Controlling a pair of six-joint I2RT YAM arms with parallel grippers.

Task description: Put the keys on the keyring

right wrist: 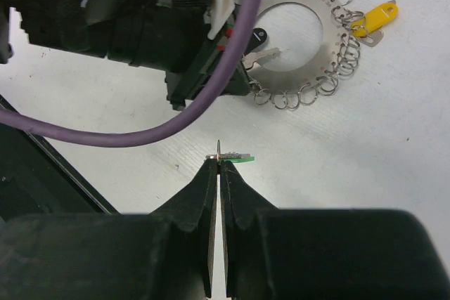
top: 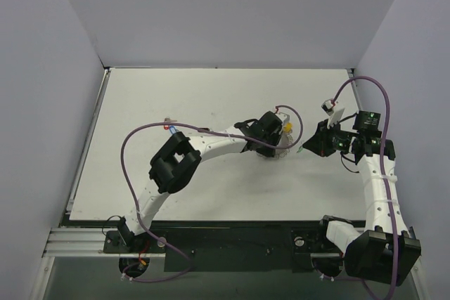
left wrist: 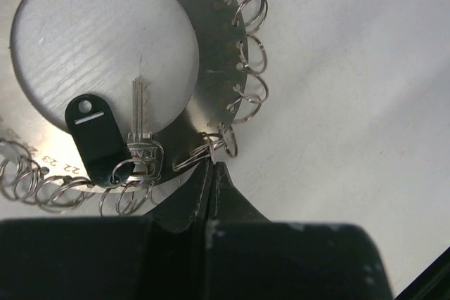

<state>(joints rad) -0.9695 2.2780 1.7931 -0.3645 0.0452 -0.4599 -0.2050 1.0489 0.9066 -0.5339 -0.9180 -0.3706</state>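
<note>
The keyring (left wrist: 211, 68) is a flat silvery ring fringed with small wire loops, lying on the white table. A key with a black tag (left wrist: 95, 138) hangs on one loop and lies inside the ring. My left gripper (left wrist: 211, 165) is shut, its tips pinching one loop (left wrist: 214, 145) at the ring's rim. In the right wrist view the keyring (right wrist: 330, 33) carries a yellow tag (right wrist: 373, 17). My right gripper (right wrist: 220, 161) is shut on the small ring of a green-tagged key (right wrist: 241, 159), a short way to the right of the keyring. From above, the right gripper (top: 309, 147) sits just right of the keyring (top: 283, 147).
The left arm (right wrist: 133, 15) and its purple cable (right wrist: 140, 131) fill the upper left of the right wrist view. Two small red and blue pieces (top: 170, 128) lie left of centre by the cable. Grey walls enclose the table (top: 211, 96) on three sides.
</note>
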